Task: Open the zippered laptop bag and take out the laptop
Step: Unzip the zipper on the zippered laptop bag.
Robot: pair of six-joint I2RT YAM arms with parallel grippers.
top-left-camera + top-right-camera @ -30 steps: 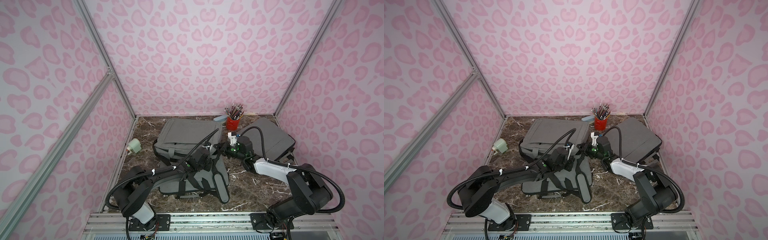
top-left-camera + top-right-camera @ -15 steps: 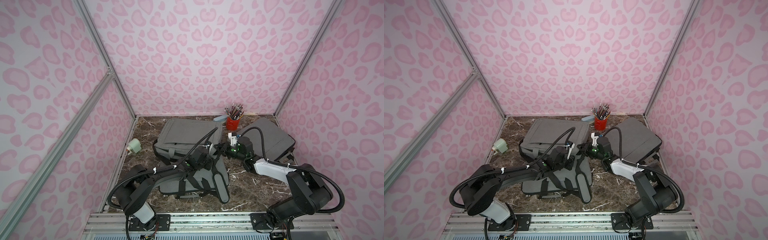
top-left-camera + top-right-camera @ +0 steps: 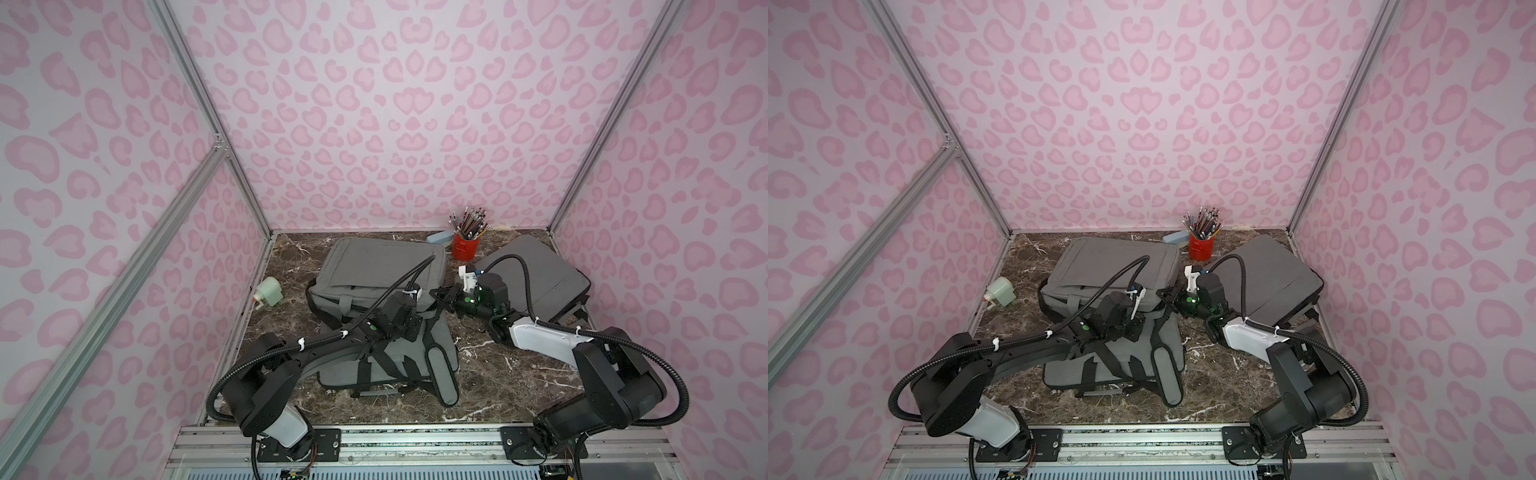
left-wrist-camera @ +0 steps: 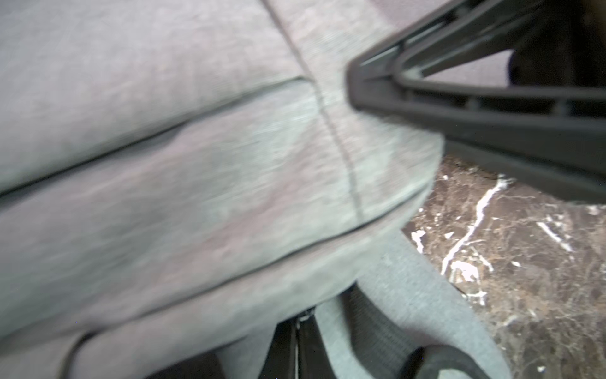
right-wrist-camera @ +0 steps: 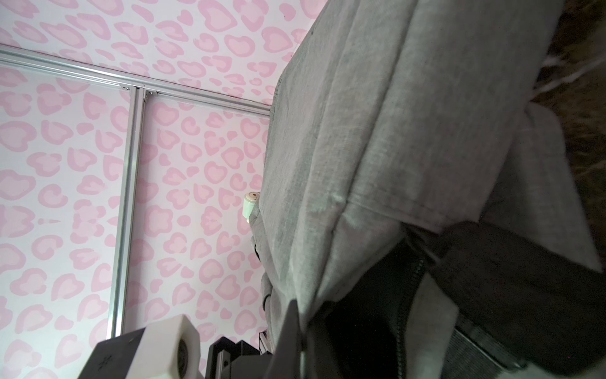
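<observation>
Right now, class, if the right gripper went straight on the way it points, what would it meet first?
The middle bag: the right gripper, shut, points at its near corner, and grey fabric fills the right wrist view ahead. It looks about touching, though depth is unclear.

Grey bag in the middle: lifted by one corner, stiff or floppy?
Probably floppy at the edges: the grey bag is soft creased fabric. Its loose straps would likely trail and snag. The flat top panel hints at something stiff inside, unconfirmed.

Grey laptop bag on brown, white-veined tabletop (walls in pink leopard spots), red cup at one o'clock, mint-green object at nine.
</observation>
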